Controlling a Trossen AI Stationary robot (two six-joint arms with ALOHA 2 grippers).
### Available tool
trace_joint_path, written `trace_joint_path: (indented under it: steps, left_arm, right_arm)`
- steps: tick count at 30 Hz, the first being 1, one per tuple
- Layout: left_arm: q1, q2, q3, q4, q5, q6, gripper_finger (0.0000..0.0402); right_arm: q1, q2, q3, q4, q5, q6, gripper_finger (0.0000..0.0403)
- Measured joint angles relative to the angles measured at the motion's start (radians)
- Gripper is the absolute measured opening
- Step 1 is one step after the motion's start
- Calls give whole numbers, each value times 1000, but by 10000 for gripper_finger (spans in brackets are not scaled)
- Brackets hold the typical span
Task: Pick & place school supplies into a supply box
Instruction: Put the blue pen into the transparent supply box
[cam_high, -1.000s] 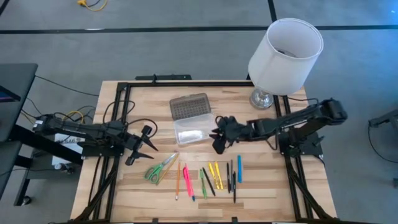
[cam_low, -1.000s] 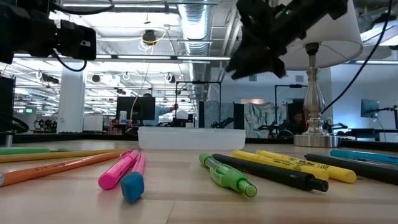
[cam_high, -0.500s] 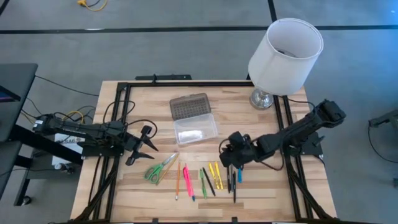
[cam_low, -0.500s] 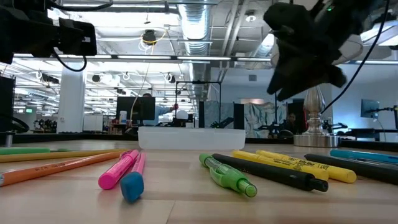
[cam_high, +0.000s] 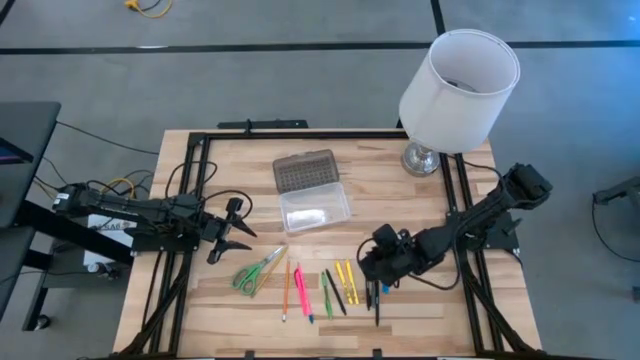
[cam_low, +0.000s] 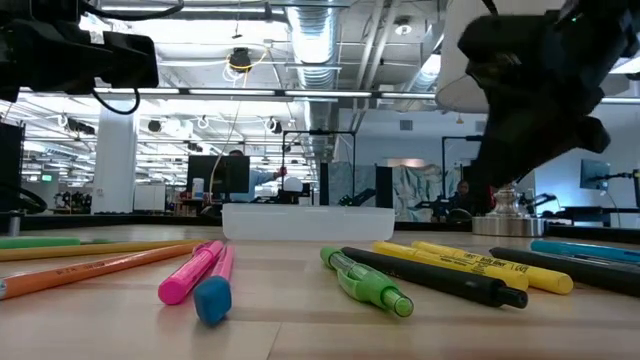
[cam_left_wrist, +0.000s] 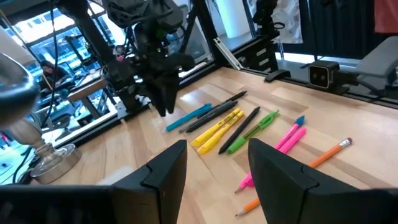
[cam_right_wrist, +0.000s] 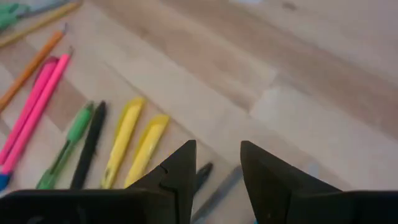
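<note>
From above, the right gripper (cam_high: 375, 278) hangs over the dark pens (cam_high: 372, 285) at five o'clock from the supply box (cam_high: 313, 209), lid thrown back at twelve. The pens lie tight together, so I'd worry it nips two or rolls the blue pen (cam_high: 385, 272). A second ago it was up beside the box. The left gripper (cam_high: 234, 238) waits, spread, near the scissors (cam_high: 258, 271).

At table level, the gripper has dropped lower at three o'clock, nearer the yellow markers (cam_low: 470, 265).

The left wrist camera shows it just above the blue pen (cam_left_wrist: 188, 117).

Its own camera shows fingers (cam_right_wrist: 177, 171) parted, empty, straddling dark pens (cam_right_wrist: 214, 186).
</note>
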Motion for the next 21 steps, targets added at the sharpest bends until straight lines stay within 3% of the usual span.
trace_joint_path:
  steps: [8,15,21]
  left_arm:
    - [0,0,0,1,0,-49,167]
    - [0,0,0,0,0,-70,167]
    - [0,0,0,-2,0,-70,167]
  right_arm:
    - [1,41,2,-54,-84,36,118]
    - [4,29,4,-84,-96,57,118]
    - [4,42,6,-125,-219,140,118]
